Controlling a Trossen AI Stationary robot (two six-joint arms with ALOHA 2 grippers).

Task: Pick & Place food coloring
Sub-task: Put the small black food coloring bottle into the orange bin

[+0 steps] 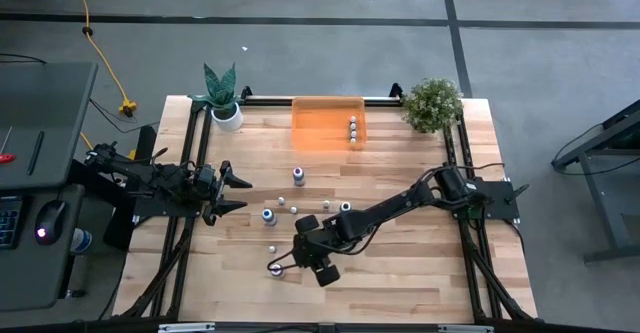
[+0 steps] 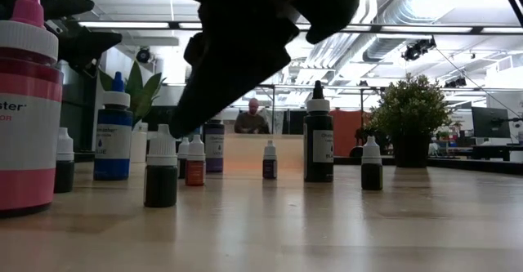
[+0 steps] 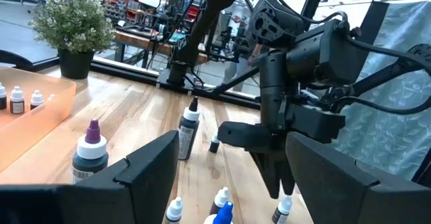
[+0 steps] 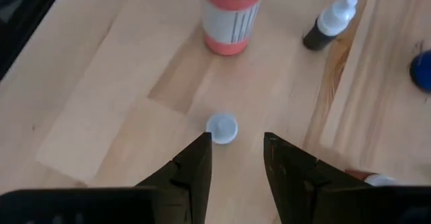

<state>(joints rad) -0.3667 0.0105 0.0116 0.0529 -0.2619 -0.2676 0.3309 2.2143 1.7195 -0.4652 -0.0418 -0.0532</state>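
Pale butcher-block worktop (image 1: 400, 263), planked wood with visible grain, framed by black rails. Translucent orange bin (image 1: 315, 121) at the far edge, rectangular, holding four small white-capped bottles (image 1: 352, 128) in a row. Two potted plants at the far corners: spiky-leaved one in a white pot (image 1: 224, 98), bushy one (image 1: 432, 104). Loose food coloring (image 1: 298, 176) scattered mid-worktop: small cylindrical droppers with pale conical caps, dark or whitish bodies, plus a taller blue-bodied one (image 2: 112, 133) and a large pink-capped one (image 2: 26, 100) nearest the low camera; exact count of loose bottles hard to fix. Right gripper (image 4: 236, 158) low over the near-centre worktop, dark tapered fingers (image 4: 195, 167) parted narrowly, nothing between them; one white-capped dropper (image 4: 221, 128) stands just ahead of the tips, apart from both. Red-labelled bottle (image 4: 231, 15) farther on. Left gripper (image 1: 238, 193) waiting at the left side, fingers spread wide, empty.
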